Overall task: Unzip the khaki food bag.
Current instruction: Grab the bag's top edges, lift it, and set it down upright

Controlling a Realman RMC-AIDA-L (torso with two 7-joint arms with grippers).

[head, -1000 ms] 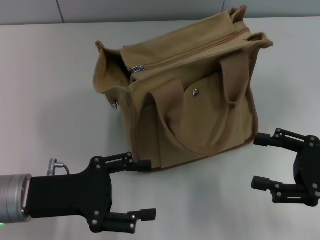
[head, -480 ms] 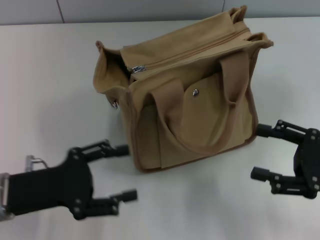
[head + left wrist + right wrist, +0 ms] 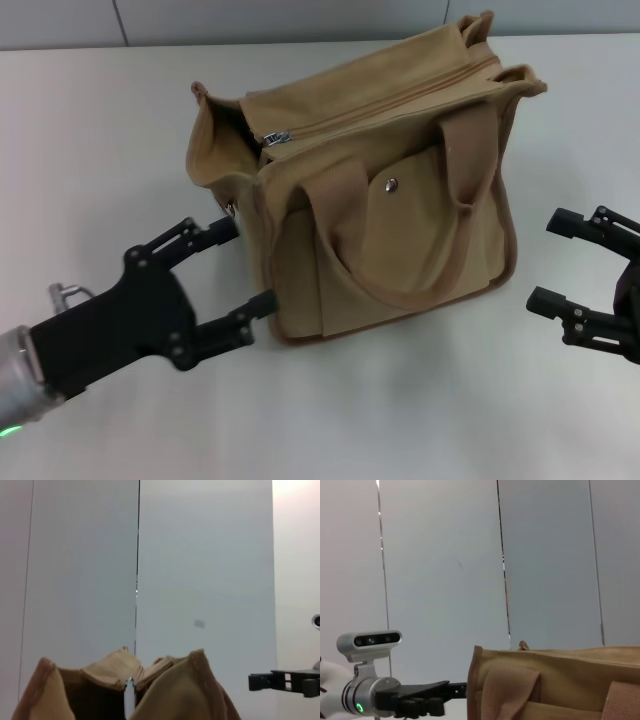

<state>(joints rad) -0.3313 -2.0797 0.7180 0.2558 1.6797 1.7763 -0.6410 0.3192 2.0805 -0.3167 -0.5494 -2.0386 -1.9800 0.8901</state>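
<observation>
Lab-like room, bare white table (image 3: 90,130), plain grey wall panels (image 3: 545,560)

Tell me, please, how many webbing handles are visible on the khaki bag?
1: one handle loops down over the front pocket of the khaki food bag. Nothing suggests more.

We find no readable text, label, brand, number or sign anywhere in these views, neither on the khaki food bag (image 3: 385,190) nor on anything around it.
</observation>
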